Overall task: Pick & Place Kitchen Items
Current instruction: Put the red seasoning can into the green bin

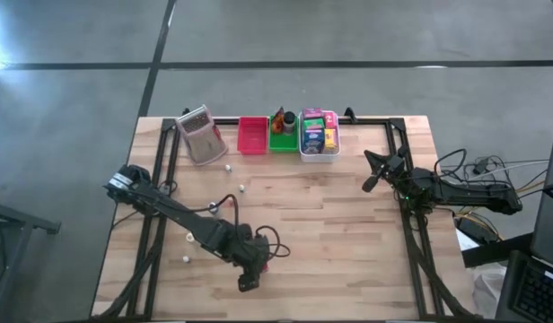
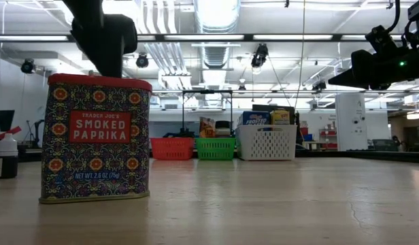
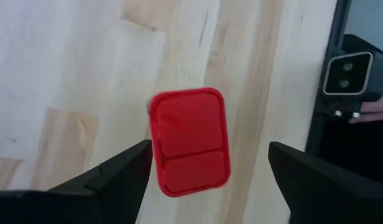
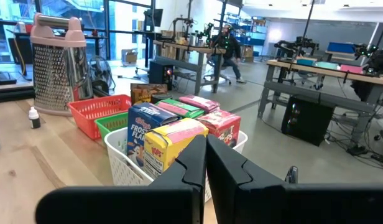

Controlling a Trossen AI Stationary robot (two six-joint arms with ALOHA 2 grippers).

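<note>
The left hand (image 3: 207, 180) hangs straight over the paprika tin (image 3: 190, 142), which stands upright on the bench (image 1: 348, 233), well in front of the red tray (image 1: 252, 136) and near the bench's front edge. From above only the tin's red lid shows, a rounded rectangle with a seam across it. The fingers (image 3: 120, 174) stand wide apart, one on either side of the lid with bare wood between each and the tin, so nothing is gripped (the low view shows the tin on its base with the dark hand just above its top).

What the next move seems to turn on is the lid's shape. Its long axis runs roughly crosswise to the line between the two fingers, so they face the tin's long sides and would close across its narrow width, which looks like the easier pinch. The tin sits a little nearer one finger than the other, so I would guess a small sideways correction helps before a descent.

The left arm is by far the nearer. The right hand (image 1: 375, 172) waits in the air to the right of the white basket (image 1: 318, 154), which lies two along from the red tray, and its fingers are pressed together on nothing. The basket holds several coloured packets (image 4: 179, 134); the green tray (image 1: 283, 142) between holds a few small things too.
</note>
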